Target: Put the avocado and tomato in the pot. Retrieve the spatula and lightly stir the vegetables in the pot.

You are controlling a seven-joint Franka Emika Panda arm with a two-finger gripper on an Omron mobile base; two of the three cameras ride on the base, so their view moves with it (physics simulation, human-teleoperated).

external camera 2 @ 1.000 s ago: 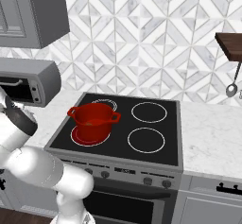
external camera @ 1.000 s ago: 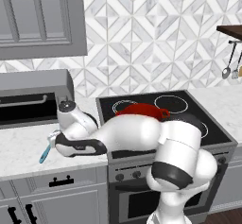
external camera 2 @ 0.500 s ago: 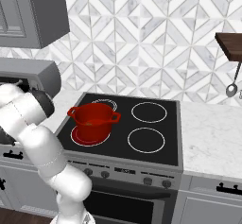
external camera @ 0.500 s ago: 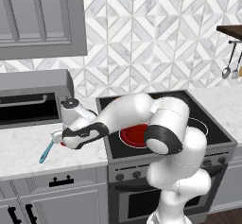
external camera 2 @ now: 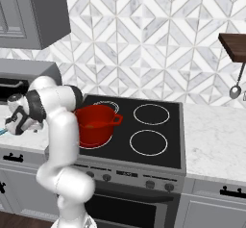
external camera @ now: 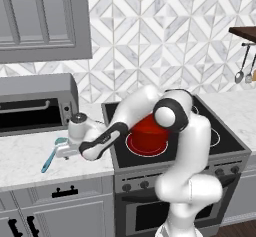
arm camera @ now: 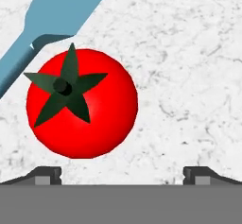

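Two fingers (arm camera: 122, 175) stand spread wide and empty, the tomato (arm camera: 82, 103) on the bench (arm camera: 189, 76) just ahead of the left one, likely light, smooth, roll-prone, best pinched across its middle, the spatula (arm camera: 52, 15) close beyond.

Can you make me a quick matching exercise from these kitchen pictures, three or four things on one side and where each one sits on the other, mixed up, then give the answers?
Things:
1. tomato
2. pot
3. spatula
4. gripper

Places or states:
A. on the stove's front left burner
B. lying on the marble counter left of the stove, blade beside the tomato
C. open, hanging just above the tomato
D. on the marble counter, stem up, under the hand

Pairs: 1-D, 2-A, 3-B, 4-C
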